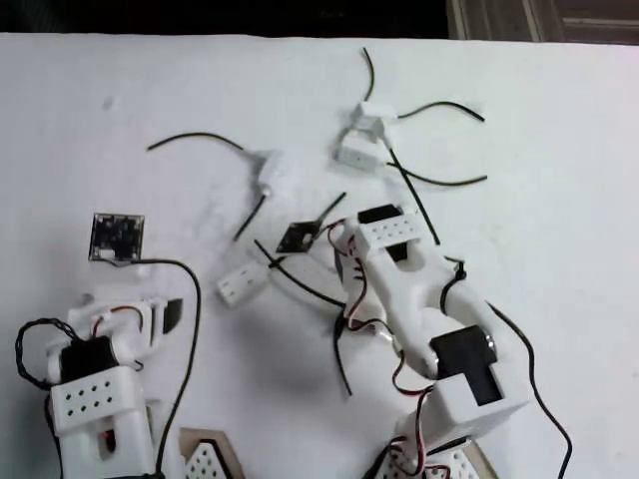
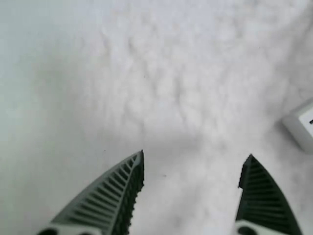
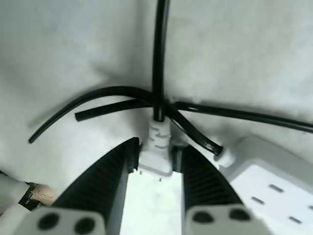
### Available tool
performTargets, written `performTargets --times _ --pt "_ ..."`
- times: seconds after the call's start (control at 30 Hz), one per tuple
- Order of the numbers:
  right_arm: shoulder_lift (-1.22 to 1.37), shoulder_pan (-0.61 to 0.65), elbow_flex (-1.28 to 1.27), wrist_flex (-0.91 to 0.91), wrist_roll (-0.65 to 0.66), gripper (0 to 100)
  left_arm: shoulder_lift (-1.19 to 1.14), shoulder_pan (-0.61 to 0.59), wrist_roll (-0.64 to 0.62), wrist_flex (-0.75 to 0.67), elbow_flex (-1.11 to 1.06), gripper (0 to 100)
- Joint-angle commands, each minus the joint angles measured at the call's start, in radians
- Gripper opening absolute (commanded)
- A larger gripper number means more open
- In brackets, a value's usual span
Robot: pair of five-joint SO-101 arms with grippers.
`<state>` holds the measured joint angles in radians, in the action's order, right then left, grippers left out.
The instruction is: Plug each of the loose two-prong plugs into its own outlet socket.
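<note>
Right wrist view of right gripper [image 3: 157,148], clenched across plug [image 3: 155,159] near centre of table [image 1: 519,80]. Long axis of plug along gripper's reach: cord [image 3: 160,54] leading away, prongs [image 3: 160,177] back toward wrist. Socket block [image 3: 247,152] just beside, slots [image 3: 275,188] facing up; turning of plug probably needed before insertion. Left gripper [image 2: 195,155] agape over bare table toward near left corner, well apart.

bright, even light (soft shadows beside plug cords [image 3: 159,54])

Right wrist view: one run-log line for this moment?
right hand: shut on two-prong plug | left hand: open, empty | outlet socket: beside plug
</note>
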<state>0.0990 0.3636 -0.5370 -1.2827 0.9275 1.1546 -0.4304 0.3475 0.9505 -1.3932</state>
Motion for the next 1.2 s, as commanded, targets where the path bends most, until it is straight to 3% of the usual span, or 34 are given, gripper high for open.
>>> performTargets --times 0.0,0.23,0.43,0.6,0.9,1.1,1.17 --pt "-0.082 0.008 0.003 -0.036 0.005 1.8 0.024 -0.004 0.002 -0.015 0.003 31" --pt "-0.329 -0.004 0.000 -0.088 0.005 1.7 0.024 -0.004 0.002 -0.015 0.003 31" --pt "-0.432 -0.120 0.002 -0.079 0.012 1.7 0.024 -0.004 0.002 -0.015 0.003 31" --pt "-0.430 -0.254 -0.046 0.056 0.012 1.7 0.024 -0.004 0.002 -0.015 0.003 31" --pt "-0.430 -0.271 -0.278 0.312 0.005 1.9 0.024 -0.004 0.002 -0.015 0.003 31" --pt "-0.443 -0.268 -0.290 0.266 0.003 16.5 0.024 -0.004 0.002 -0.015 0.003 31" --pt "-0.452 -0.263 -0.261 0.206 0.003 16.9 0.024 -0.004 0.002 -0.015 0.003 31"
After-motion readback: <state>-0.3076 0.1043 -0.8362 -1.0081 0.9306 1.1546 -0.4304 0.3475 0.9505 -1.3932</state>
